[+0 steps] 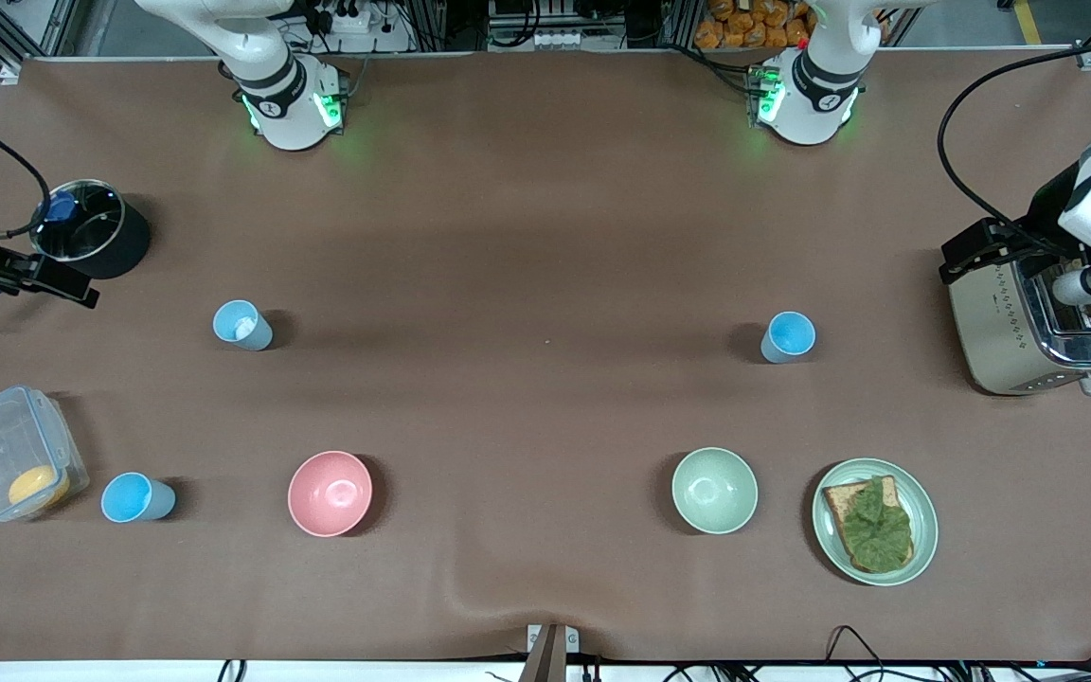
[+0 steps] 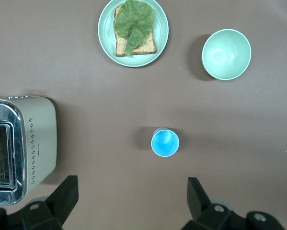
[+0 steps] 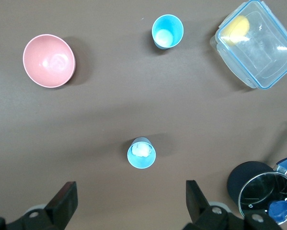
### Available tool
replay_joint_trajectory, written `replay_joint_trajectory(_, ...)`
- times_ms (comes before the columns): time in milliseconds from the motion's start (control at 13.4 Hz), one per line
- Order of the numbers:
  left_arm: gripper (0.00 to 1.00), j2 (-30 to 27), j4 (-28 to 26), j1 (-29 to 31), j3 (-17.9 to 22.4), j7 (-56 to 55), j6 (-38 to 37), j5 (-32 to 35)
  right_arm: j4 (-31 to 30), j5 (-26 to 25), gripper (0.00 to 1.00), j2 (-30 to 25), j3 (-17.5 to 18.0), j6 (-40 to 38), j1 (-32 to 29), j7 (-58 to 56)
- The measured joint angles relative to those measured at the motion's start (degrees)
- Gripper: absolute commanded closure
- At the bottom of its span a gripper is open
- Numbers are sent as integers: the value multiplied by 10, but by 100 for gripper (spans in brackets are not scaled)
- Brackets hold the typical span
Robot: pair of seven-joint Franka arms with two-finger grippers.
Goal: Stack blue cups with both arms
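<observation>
blue cups stand upright and well apart: one (image 2: 165, 142) ahead of the left gripper (image 2: 131, 203), right of centre between its spread fingers; the whitish one (image 3: 142, 153) likewise before the right gripper (image 3: 131, 203), also open. both grippers seem high above them.

I find no words, brand names or numbers that I can read anywhere below my jaws. The toaster (image 2: 23, 143) beside my left gripper (image 2: 129, 203) has a small dark marking and rows of dots on its cream side, too small for me to make out. Nothing under my right gripper (image 3: 129, 206) carries any lettering.
</observation>
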Motion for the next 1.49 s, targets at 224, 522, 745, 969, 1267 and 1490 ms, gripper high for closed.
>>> replay_joint_trajectory(224,0,0,-1,0,-6,0,-7,0,0,0,0,0,0,0,-1,0)
replay_joint_trajectory(522,0,0,-1,0,-12,0,-8,0,0,0,0,0,-1,0,-1,0)
replay_joint_trajectory(745,0,0,-1,3,-12,0,-7,0,0,0,0,0,-1,0,-1,0)
replay_joint_trajectory(969,0,0,-1,7,-12,0,-7,0,0,0,0,0,-1,0,-1,0)
replay_joint_trajectory(1267,0,0,-1,7,-12,0,-6,0,0,0,0,0,-1,0,-1,0)
replay_joint_trajectory(1490,0,0,-1,7,-12,0,-6,0,0,0,0,0,-1,0,-1,0)
